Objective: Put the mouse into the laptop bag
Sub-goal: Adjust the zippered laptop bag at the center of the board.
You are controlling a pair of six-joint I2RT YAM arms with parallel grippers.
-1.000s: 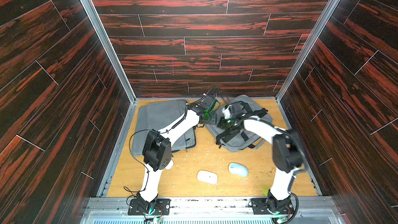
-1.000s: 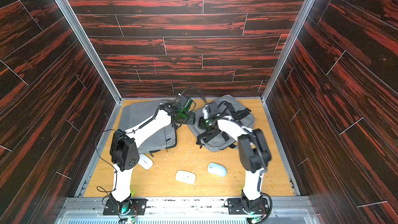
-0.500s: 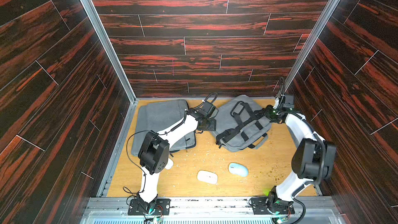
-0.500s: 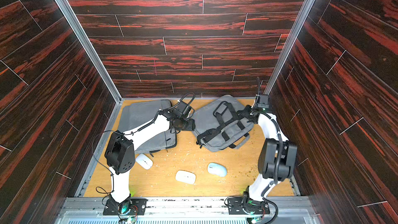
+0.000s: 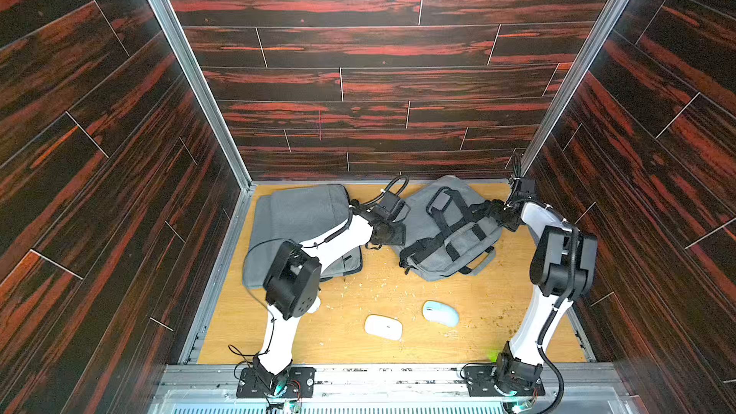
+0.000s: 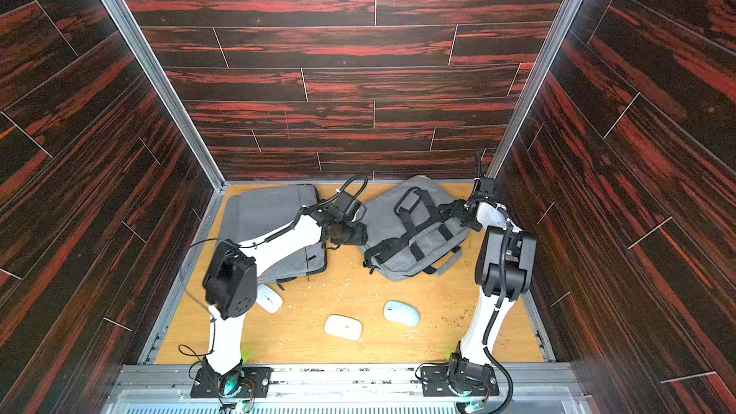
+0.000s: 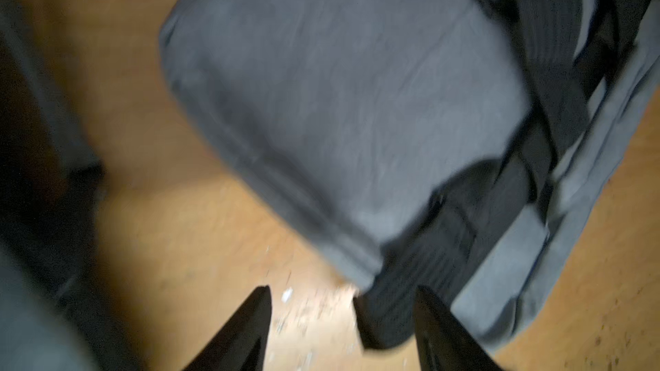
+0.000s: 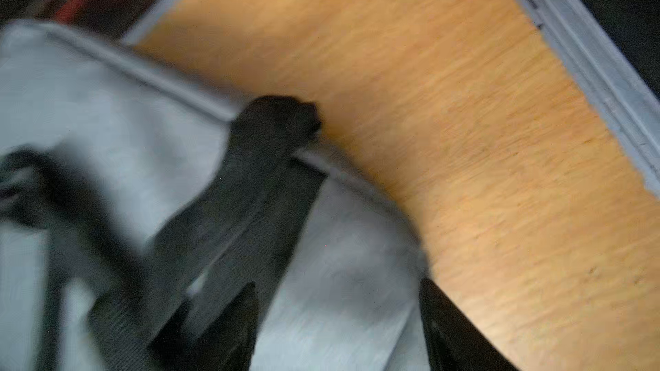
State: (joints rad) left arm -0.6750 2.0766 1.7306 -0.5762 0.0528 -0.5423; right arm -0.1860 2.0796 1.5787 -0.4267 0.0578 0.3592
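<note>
Flanking the strapped laptop bag [image 5: 416,217], left pincer [image 7: 343,299] and right pincer [image 8: 337,287] hang spread, seemingly to open it for the blue mouse [image 5: 440,313].

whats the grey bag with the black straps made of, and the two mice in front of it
Grey bag: woven fabric by the look, matte, with fine weave and soft creases. Black straps: ribbed webbing, likely nylon. White mouse and pale blue mouse: smooth hard shells with a slight sheen, probably plastic.
</note>
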